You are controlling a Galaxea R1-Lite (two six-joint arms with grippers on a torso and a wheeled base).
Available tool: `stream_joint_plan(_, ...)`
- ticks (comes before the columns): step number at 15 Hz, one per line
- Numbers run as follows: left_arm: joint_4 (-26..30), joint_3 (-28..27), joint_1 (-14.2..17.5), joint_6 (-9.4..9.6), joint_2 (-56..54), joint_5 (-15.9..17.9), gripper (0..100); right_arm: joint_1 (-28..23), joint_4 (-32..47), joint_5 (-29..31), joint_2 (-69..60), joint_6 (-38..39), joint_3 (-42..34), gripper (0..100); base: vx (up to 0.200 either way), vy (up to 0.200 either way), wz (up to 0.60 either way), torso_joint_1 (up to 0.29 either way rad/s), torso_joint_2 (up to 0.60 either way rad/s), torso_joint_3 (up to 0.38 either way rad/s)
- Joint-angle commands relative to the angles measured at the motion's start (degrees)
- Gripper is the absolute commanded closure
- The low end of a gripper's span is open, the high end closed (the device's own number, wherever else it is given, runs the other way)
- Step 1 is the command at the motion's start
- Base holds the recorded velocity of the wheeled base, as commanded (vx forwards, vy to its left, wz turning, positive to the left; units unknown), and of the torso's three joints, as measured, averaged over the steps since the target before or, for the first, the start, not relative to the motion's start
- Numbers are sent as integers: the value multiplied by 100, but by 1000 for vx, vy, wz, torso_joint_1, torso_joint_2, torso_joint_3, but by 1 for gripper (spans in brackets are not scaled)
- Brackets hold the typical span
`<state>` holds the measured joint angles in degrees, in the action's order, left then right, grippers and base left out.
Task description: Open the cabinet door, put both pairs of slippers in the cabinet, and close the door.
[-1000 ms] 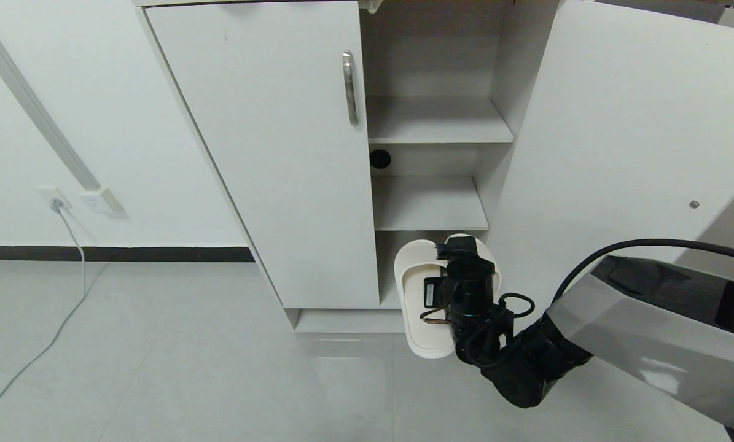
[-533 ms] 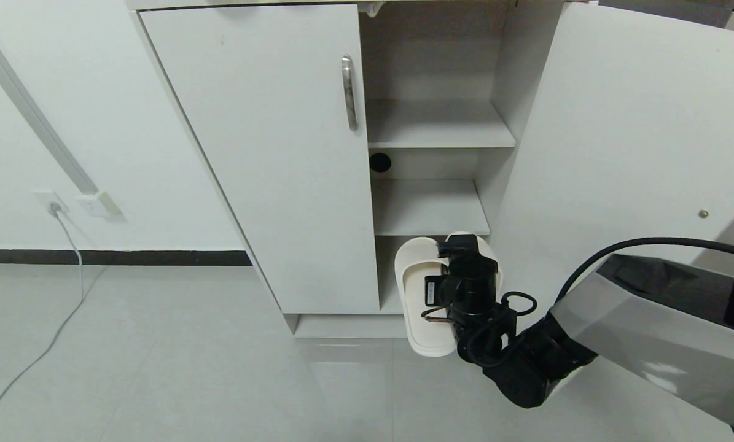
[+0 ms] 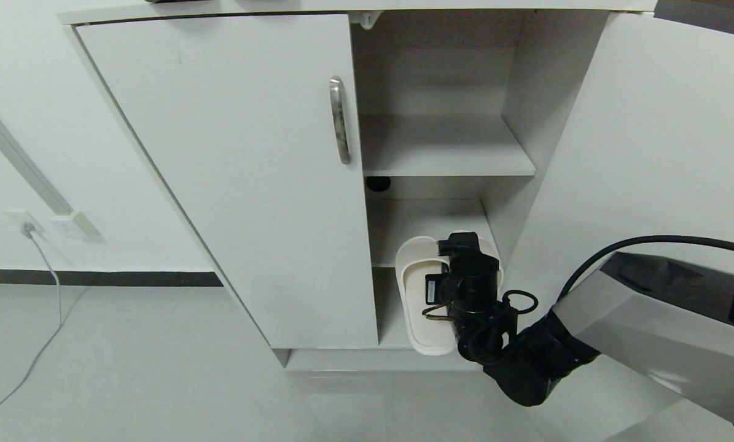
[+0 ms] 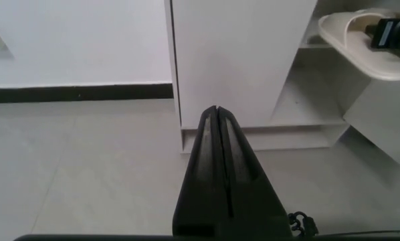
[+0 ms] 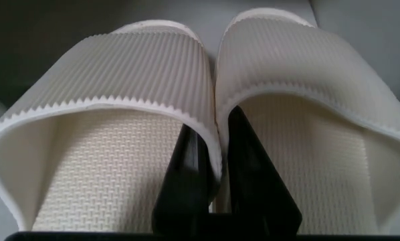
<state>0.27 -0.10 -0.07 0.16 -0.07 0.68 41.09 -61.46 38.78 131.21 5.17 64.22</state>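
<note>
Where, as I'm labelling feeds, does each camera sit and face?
Head: on the robot's head, facing forward and down at the cabinet; the right gripper holds the slippers.
Left wrist: on that wrist, facing the cabinet's base over the shut left gripper.
Right wrist: on that wrist, facing the slippers over its fingers.
Shared: all show the slippers.

The slippers are cream with ribbed straps, the cabinet white, the right tool black, the floor pale grey

The right hand apparently grips cream slippers before the cabinet.
</note>
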Motion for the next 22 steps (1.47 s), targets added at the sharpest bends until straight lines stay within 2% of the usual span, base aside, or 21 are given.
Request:
stream_joint_plan(1, 0, 1, -1, 2, 7, 2, 100, 4, -6, -2, -7, 2, 3, 100, 200, 0, 0, 7, 2, 2)
stream_joint_plan(3, 0, 1, -1, 2, 7, 2, 100, 4, -6, -11, 45, 2, -6, 100, 200, 0, 0, 0, 2, 2)
stream_joint_plan(9, 0, 1, -1, -7, 7, -7, 100, -137, -23, -239, 388, 19, 293, 100, 0, 0, 0, 0, 0, 0)
stream_joint_plan(12, 0, 1, -1, -7, 7, -7, 100, -357, 21, -476, 740, -7, 776, 100, 0, 0, 0, 0, 0, 0)
stream_joint_plan(16, 0, 1, -1, -7, 7, -7, 100, -541, 302, -512, 1161, -165, 1664, 100, 0, 0, 0, 0, 0, 0)
stream_joint_plan(20, 0, 1, -1, -7, 7, -7, 100, -691, 1084, -512, 1495, -192, 2903, 100, 0, 0, 0, 0, 0, 0)
stream_joint_plan(22, 0, 1, -1, -7, 7, -7, 100, -717, 1295, -512, 1513, -192, 3237, 100, 0, 0, 0, 0, 0, 0)
